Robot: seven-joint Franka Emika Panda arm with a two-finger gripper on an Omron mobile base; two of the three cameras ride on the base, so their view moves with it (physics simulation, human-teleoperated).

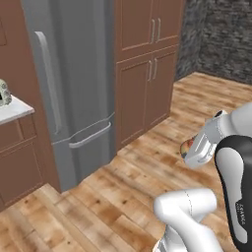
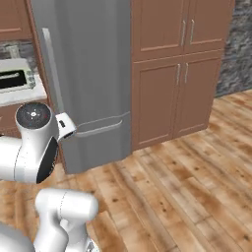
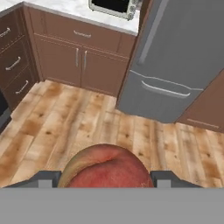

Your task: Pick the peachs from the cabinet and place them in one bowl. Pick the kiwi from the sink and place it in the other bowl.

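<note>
My gripper (image 3: 107, 177) is shut on one peach (image 3: 107, 164), red with a yellow-green edge, which bulges up between the two dark fingertips (image 3: 43, 178). In the left base view the same peach (image 1: 186, 145) peeks out at the end of the white hand, above the wooden floor at the right. The hand points toward the grey fridge and the floor in front of it. The cabinet, both bowls, the sink and the kiwi are out of view.
A tall grey fridge (image 1: 74, 88) stands ahead, with tall brown cupboards (image 1: 147, 74) to its right and a stone wall (image 1: 221, 39) beyond. Left of the fridge, a white counter carries a toaster oven (image 2: 15, 78) over brown drawers (image 3: 13, 65). Wooden floor (image 2: 187, 187) lies open.
</note>
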